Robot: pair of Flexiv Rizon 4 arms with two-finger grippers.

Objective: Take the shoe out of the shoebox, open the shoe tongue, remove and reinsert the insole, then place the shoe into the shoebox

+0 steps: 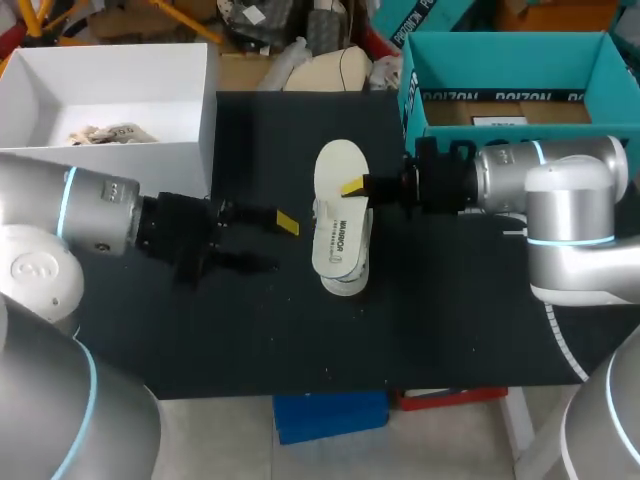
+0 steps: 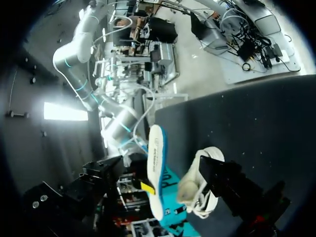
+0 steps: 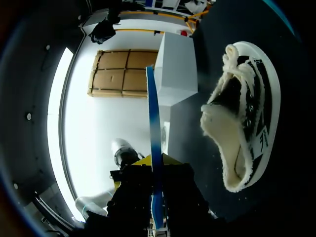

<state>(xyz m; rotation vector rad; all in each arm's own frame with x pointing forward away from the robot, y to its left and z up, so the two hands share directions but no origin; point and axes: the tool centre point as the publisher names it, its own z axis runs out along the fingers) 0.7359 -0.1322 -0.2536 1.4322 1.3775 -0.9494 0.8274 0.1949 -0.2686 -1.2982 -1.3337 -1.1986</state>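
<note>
A white insole (image 1: 338, 205) with a blue underside hangs over the black mat (image 1: 450, 320), and my right gripper (image 1: 354, 187) is shut on its edge. Under it, on the mat, lies the white shoe (image 1: 346, 275). In the right wrist view the insole (image 3: 155, 143) stands edge-on between the yellow tips of my right gripper (image 3: 154, 162), with the shoe (image 3: 242, 123) upright beyond. My left gripper (image 1: 275, 243) stands open and empty to the left of the shoe. From the left wrist I see the insole (image 2: 157, 173) and the shoe (image 2: 200, 190) ahead of one dark finger (image 2: 227, 180).
The teal shoebox (image 1: 415, 75) stands open at the back right, behind my right arm. A white box (image 1: 205, 100) with a pale shoe inside sits at the back left. The mat's front edge is near the table's front.
</note>
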